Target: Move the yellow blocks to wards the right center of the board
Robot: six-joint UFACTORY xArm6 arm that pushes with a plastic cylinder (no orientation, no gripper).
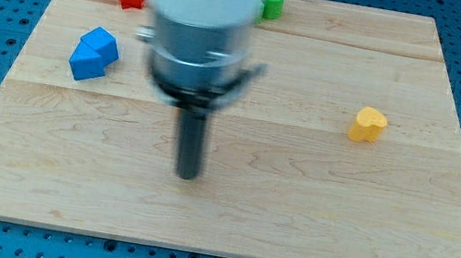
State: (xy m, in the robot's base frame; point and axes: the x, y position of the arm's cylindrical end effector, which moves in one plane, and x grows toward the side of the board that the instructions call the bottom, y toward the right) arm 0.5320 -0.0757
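Yellow block (367, 125) sits near the board's (288, 232) right edge, well apart from my tip (188, 176); no claw shows.

A pale grey-white cylindrical arm body narrows into a darker grey metallic collar with a black ring, then a straight dark rod ending at my tip (188, 176).

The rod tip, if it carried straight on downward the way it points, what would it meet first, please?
Most likely just the bare board: my tip points straight down at it, no block beneath; the yellow block sits well off toward the view's right.
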